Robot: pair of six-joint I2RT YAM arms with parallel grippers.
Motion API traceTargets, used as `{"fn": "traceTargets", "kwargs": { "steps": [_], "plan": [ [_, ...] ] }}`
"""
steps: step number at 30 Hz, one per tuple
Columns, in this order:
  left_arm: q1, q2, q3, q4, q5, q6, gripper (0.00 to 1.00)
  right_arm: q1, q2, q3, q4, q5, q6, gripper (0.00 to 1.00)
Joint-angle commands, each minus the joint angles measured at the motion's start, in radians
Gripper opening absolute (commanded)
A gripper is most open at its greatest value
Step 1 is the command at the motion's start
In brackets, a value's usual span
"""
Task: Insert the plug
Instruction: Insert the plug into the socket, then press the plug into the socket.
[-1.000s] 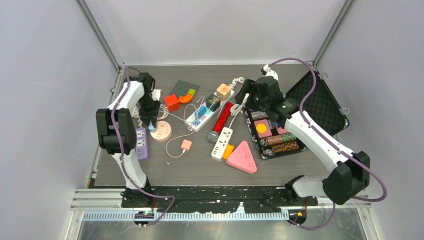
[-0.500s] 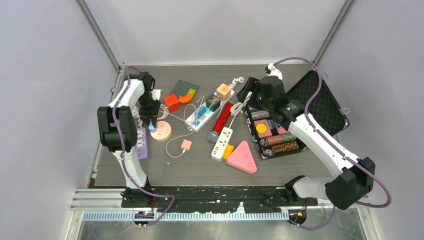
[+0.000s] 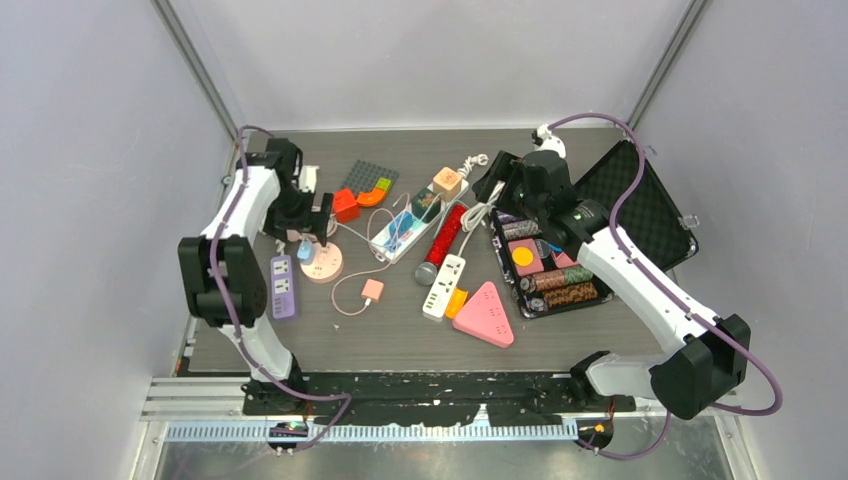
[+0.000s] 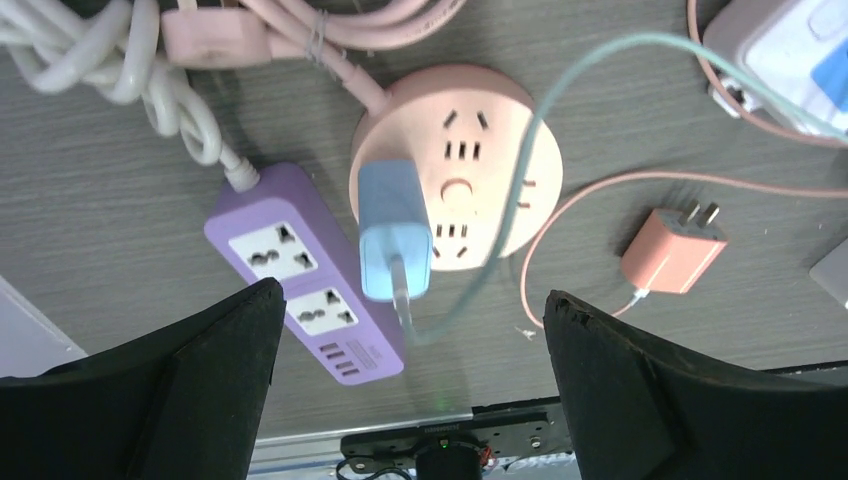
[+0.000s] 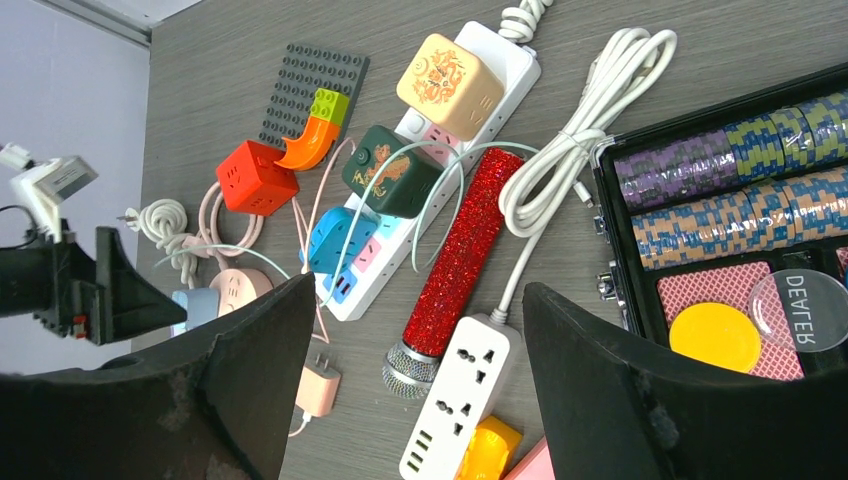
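Note:
The light blue plug stands in the left side of the round pink socket, its pale green cable curving away to the right. My left gripper hangs above it, open, with both black fingers well clear of the plug. From above, the left gripper sits just behind the plug and the pink socket. My right gripper is at the back centre, open and holding nothing; in its own view the right gripper looks down on the clutter.
A purple power strip lies left of the socket and a pink charger to its right. Further right are a white strip with cube adapters, a red microphone, a white strip, a pink triangle and an open chip case.
My left gripper has opened and let go of the blue plug, which stays in the pink socket. The left arm has risen a little. The right arm has hardly moved.

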Motion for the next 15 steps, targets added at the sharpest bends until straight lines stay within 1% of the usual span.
{"fn": "traceTargets", "kwargs": {
  "steps": [1,4,7,9,11,14,15],
  "plan": [
    [-0.016,-0.144,-0.113,0.091,-0.011,-0.008,0.99,-0.008,-0.027,0.0,0.048,0.008,0.001,0.8],
    [-0.027,-0.233,-0.256,0.197,-0.047,-0.025,1.0,-0.01,-0.021,0.004,0.048,0.006,-0.001,0.8],
    [-0.037,-0.322,-0.386,0.325,-0.071,-0.078,1.0,-0.011,-0.016,0.006,0.053,0.0,-0.001,0.8],
    [-0.044,-0.39,-0.468,0.457,-0.117,-0.117,0.99,-0.012,-0.01,0.008,0.055,-0.004,-0.001,0.8],
    [-0.045,-0.42,-0.512,0.527,-0.132,-0.14,0.91,-0.012,-0.005,0.012,0.056,-0.011,0.001,0.8],
    [-0.046,-0.416,-0.512,0.551,-0.155,-0.148,0.72,-0.014,0.001,0.017,0.056,-0.017,0.0,0.8],
    [-0.045,-0.408,-0.505,0.549,-0.169,-0.148,0.67,-0.014,0.0,0.017,0.056,-0.016,0.0,0.8]
  ]
}}
